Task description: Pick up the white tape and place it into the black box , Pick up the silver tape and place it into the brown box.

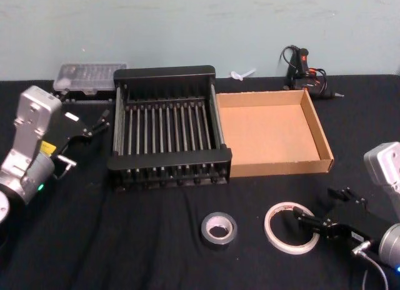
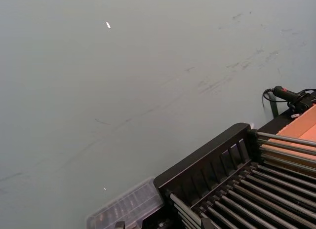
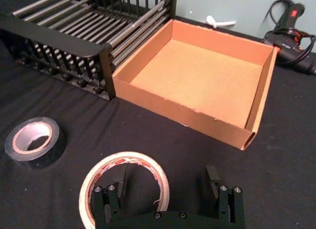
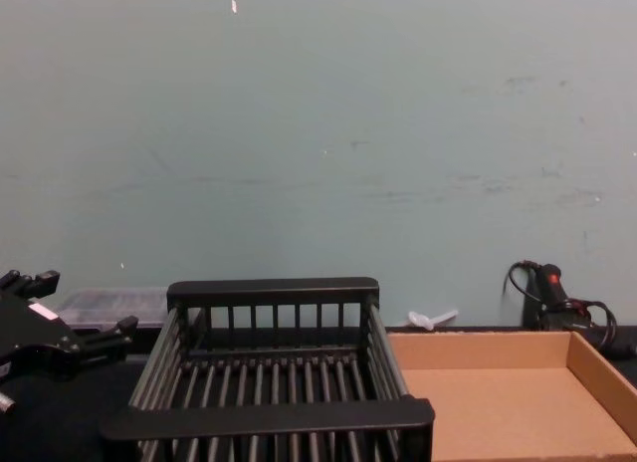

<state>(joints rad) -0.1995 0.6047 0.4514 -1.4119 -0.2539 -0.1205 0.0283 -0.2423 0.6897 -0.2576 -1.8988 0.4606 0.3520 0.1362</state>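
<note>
Straddling the white tape (image 1: 291, 227) near the table's front edge, my right gripper (image 3: 169, 184), fingers spread, must next close.

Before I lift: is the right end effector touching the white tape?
Cannot tell. In the right wrist view the open right end effector straddles the white tape rim, one finger inside the ring, but no contact or gap shows plainly.

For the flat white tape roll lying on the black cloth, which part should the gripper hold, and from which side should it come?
Probably best is the thin band of the flat white tape roll on the side nearest the right gripper, approached from above. The roll lies flat with a wide open centre, so one finger can go inside the ring and one outside. The open gripper is already placed that way, straddling the band.
</note>
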